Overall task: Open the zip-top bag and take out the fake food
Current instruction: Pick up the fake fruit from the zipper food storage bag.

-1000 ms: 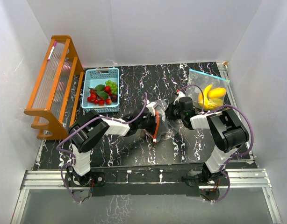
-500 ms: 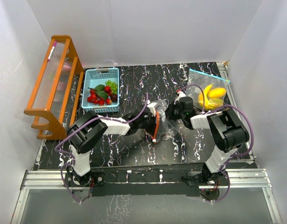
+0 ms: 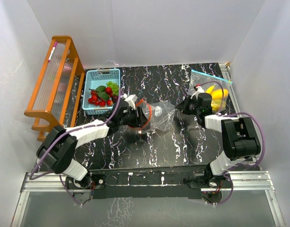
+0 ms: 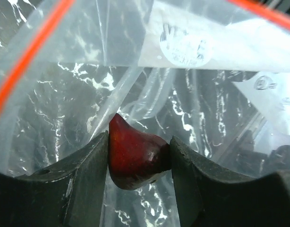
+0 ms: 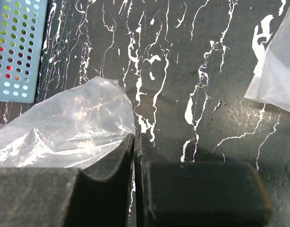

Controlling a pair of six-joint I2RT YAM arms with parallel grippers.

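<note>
1. Left gripper [image 3: 141, 117], closed on a red fruit piece [image 4: 135, 158]: moved from the table's centre up and to the left, now near the light-blue basket [image 3: 102, 72]. Its elbow is further out to the left.
2. Clear bag [image 3: 161, 112]: carried up and left with that gripper. Formerly bunched, now drawn out between the two grippers.
3. Right gripper [image 3: 183, 107]: withdrawn to the right, now just beside the banana bag [image 3: 198, 78].

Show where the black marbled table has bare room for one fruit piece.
Bare: far strip between light-blue slotted plastic basket and clear bag of yellow fruit; near edge of black marbled table. Crowded: centre, around clear orange-zip bag.
</note>
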